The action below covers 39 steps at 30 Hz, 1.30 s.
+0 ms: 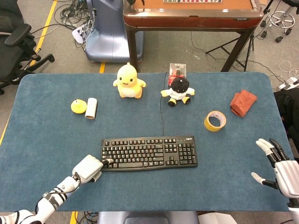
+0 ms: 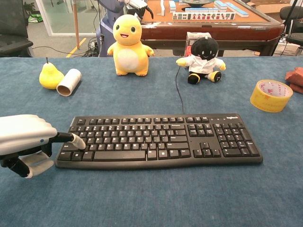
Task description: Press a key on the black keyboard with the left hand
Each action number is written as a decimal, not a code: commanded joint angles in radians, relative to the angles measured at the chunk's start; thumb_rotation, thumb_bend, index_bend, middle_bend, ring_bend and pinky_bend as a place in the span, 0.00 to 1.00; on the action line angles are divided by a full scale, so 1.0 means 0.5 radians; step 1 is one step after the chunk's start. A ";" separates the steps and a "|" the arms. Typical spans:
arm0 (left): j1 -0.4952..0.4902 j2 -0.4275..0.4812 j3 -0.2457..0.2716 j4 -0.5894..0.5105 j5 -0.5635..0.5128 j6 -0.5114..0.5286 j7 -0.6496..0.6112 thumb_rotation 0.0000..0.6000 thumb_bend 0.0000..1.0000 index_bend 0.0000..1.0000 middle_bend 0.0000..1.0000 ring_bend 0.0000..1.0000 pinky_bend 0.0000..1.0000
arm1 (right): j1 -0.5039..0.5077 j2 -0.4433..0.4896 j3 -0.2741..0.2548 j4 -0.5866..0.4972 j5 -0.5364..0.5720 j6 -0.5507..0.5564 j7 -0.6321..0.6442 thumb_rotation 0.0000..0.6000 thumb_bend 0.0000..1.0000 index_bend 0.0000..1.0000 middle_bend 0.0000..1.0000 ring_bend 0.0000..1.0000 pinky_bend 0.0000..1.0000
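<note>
The black keyboard lies across the middle of the blue table, its cable running to the far edge. My left hand sits at the keyboard's left end with most fingers curled in. One extended finger rests its tip on a key in the lower left rows. My right hand hovers at the table's right edge, fingers spread and holding nothing; the chest view does not show it.
A yellow duck plush, a black-and-white plush doll, a yellow pear, a white roll, a yellow tape roll and a red cloth stand beyond the keyboard. A wooden table stands behind.
</note>
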 commanded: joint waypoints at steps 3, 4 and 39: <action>-0.002 0.000 0.003 -0.005 -0.004 0.005 -0.005 1.00 0.49 0.18 0.90 0.83 1.00 | 0.003 0.001 0.000 -0.001 0.001 -0.007 -0.001 1.00 0.00 0.15 0.15 0.05 0.44; -0.002 0.005 0.002 -0.014 -0.001 0.010 -0.011 1.00 0.49 0.18 0.90 0.83 1.00 | 0.003 0.001 0.000 -0.002 0.000 -0.006 0.000 1.00 0.00 0.15 0.15 0.05 0.44; 0.680 0.234 0.140 0.063 0.622 1.167 -0.378 1.00 0.49 0.39 0.84 0.76 0.98 | 0.009 -0.020 0.003 -0.012 0.010 -0.032 -0.061 1.00 0.00 0.15 0.15 0.05 0.44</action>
